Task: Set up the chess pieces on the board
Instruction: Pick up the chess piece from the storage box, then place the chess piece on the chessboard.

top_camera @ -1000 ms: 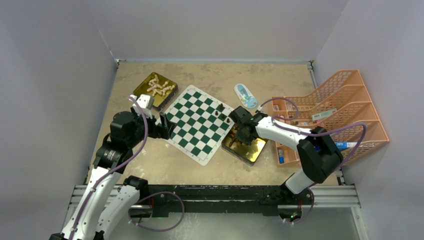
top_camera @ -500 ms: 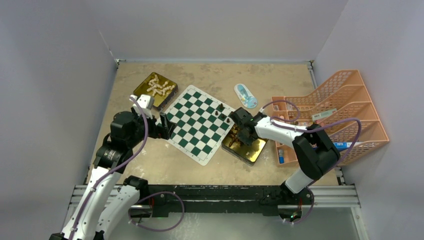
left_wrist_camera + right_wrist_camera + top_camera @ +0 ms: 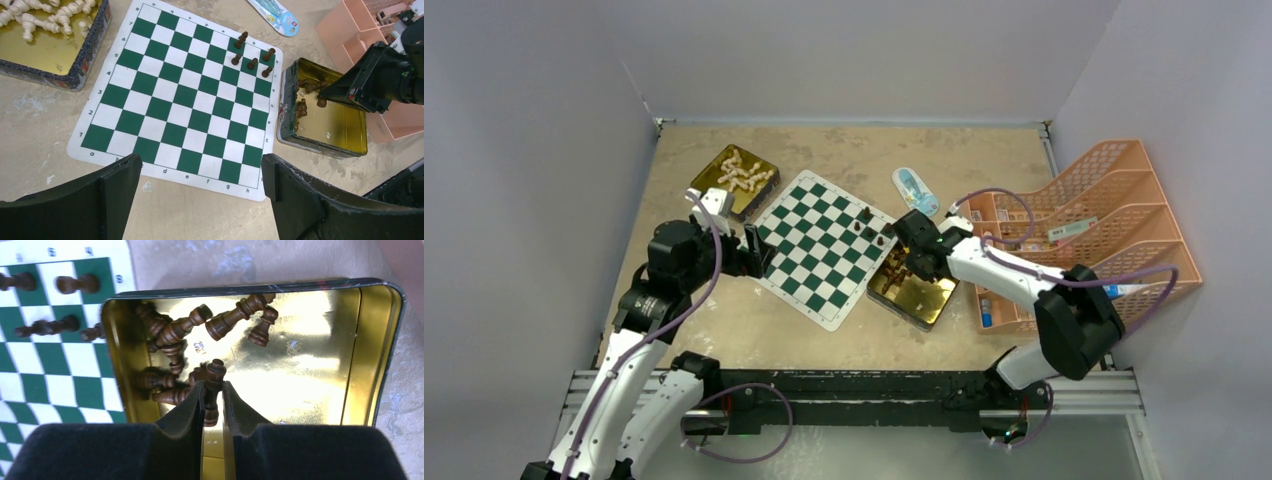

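Green-and-white checked square chessboard mat (image 3: 816, 248) laid mid-table, flanked by two gold rectangular metal tins.
Left gripper (image 3: 200, 161) spread wide, nothing grasped, beside mat's left edge.
Right gripper (image 3: 213, 390) clenched on slender dark brown chess piece (image 3: 215, 371) above right gold tin (image 3: 310, 365).
Five dark brown pieces (image 3: 252, 63) stood at mat's corner nearest that tin.
Cream-white pieces (image 3: 742, 172) heaped in left gold tin (image 3: 50, 77).

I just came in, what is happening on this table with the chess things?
The right end effector is shut on one dark brown piece above the gold tin, where more lie. The left end effector hangs open beside the board, holding nothing. Five dark pieces stand at one corner of it; the cream pieces lie in a second tin.
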Robot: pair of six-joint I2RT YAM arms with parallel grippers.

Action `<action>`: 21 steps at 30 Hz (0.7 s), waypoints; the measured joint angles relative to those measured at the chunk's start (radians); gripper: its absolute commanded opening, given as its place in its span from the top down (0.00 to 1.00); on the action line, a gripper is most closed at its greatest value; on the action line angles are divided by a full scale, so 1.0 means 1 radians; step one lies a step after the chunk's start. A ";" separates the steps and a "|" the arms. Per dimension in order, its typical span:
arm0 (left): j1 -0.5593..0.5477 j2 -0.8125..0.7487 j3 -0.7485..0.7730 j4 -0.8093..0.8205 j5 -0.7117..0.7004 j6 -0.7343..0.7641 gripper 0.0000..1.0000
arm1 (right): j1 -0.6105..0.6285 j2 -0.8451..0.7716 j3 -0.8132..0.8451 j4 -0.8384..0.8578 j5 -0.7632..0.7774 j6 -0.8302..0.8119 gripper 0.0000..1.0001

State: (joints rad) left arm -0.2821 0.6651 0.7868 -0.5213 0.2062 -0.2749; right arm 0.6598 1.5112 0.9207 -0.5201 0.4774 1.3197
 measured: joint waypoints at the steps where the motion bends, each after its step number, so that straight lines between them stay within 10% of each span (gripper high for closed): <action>1: 0.000 0.004 0.000 0.000 0.003 -0.003 0.12 | 0.000 -0.022 0.000 0.003 0.007 -0.010 0.95; 13: 0.000 0.168 0.008 0.024 0.289 -0.113 0.24 | 0.000 -0.201 0.009 0.211 -0.062 -0.302 0.94; 21: 0.000 0.247 0.008 0.218 0.556 -0.287 0.30 | 0.002 -0.343 -0.045 0.625 -0.403 -0.474 0.93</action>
State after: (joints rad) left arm -0.2821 0.9123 0.7944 -0.3035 0.7620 -0.5621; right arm 0.6617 1.1683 0.8753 0.1047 0.0746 0.8455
